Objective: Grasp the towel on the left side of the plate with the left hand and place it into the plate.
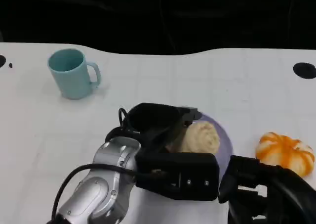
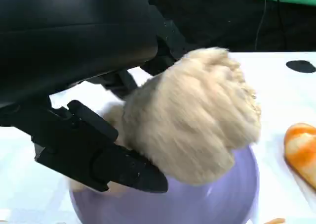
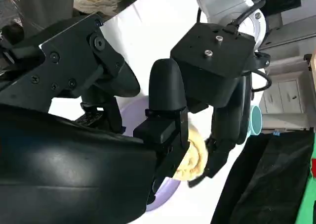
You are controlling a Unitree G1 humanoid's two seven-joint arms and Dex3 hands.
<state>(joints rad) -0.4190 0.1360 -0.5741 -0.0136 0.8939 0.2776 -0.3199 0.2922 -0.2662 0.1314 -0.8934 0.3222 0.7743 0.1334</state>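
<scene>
Head view: the left hand [image 1: 165,130] reaches over the plate [image 1: 224,137], its fingers opening round the towel [image 1: 201,137], a rolled cream bundle that sits over the plate just beyond the palm. A teal mug [image 1: 73,73] stands well away on the hand's far left side, and an orange-striped bun [image 1: 286,152] lies off to its right, past the plate's rim. The right hand [image 1: 256,184] hovers beside the plate, near the bun; I cannot tell how its fingers lie.

Left wrist view: the fingers [image 2: 98,157] open on both sides of the towel [image 2: 192,120], the lilac plate [image 2: 217,199] right beneath it. The bun [image 2: 301,152] shows beyond.

Right wrist view: the left hand [image 3: 197,110] opens round the towel [image 3: 190,157] above the plate [image 3: 165,192]; the mug [image 3: 256,120] sits behind it.
</scene>
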